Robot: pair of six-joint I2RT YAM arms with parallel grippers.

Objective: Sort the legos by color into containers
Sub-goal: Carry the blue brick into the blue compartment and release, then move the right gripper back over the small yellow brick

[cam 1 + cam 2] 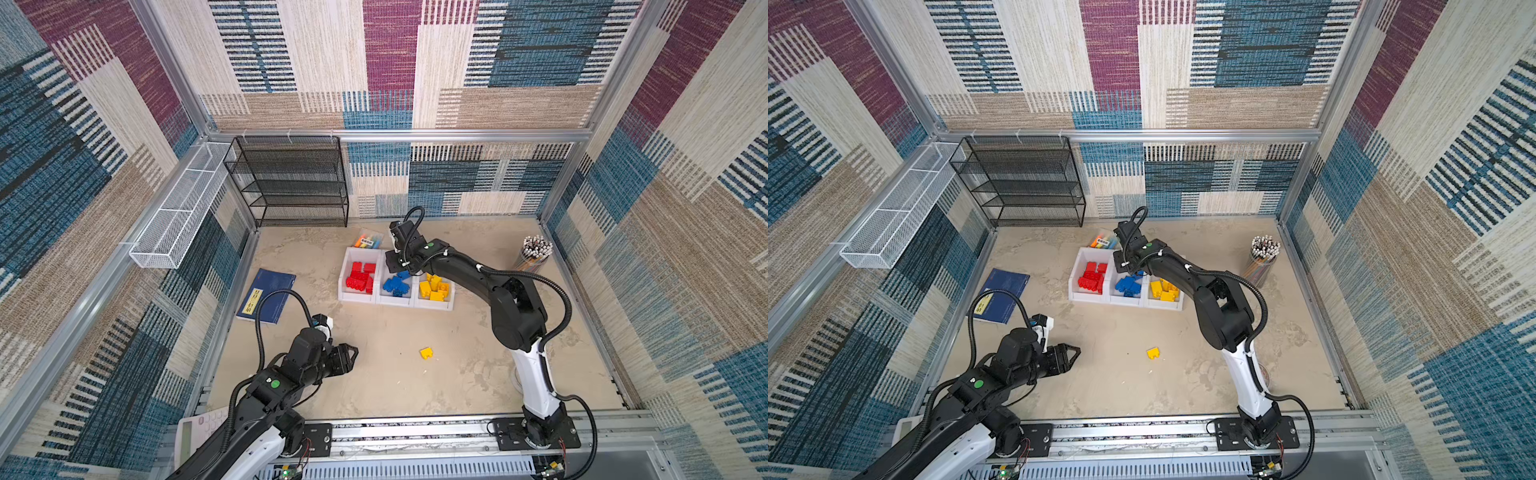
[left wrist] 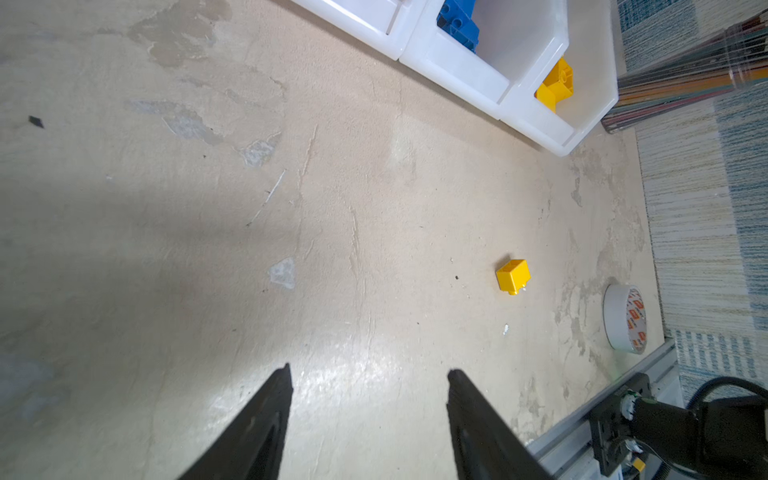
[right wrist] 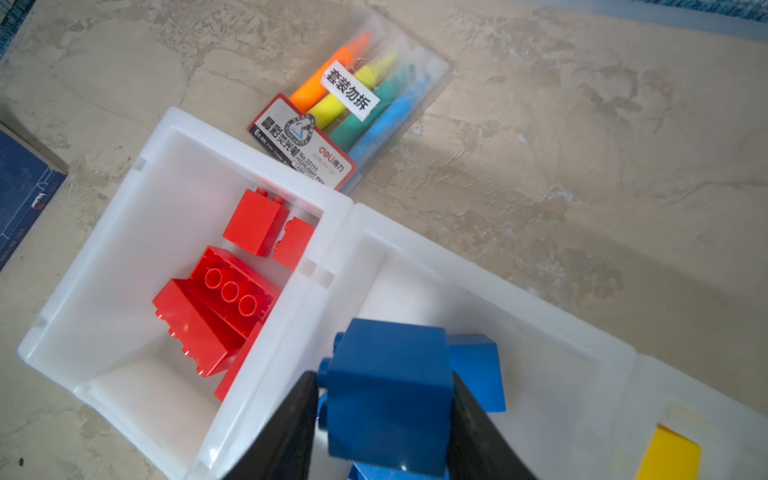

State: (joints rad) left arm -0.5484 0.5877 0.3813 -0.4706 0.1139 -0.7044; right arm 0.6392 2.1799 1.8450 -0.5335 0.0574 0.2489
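Three joined white containers (image 1: 397,303) stand mid-table: red legos (image 1: 360,276) in the left one, blue legos (image 1: 395,286) in the middle, yellow legos (image 1: 434,286) in the right. My right gripper (image 3: 382,374) hangs over the middle container, with a blue lego (image 3: 388,390) between its fingers and both against it. One yellow lego (image 1: 426,353) lies alone on the table, also seen in the left wrist view as a small yellow lego (image 2: 513,276). My left gripper (image 1: 355,353) is open and empty, low over the table to the left of that brick.
A pack of coloured markers (image 1: 368,241) lies just behind the containers. A blue book (image 1: 268,295) is at the left, a cup of pencils (image 1: 534,253) at the right, a tape roll (image 2: 625,318) near the front rail. A black rack (image 1: 291,183) and a white mesh basket (image 1: 178,216) line the back left.
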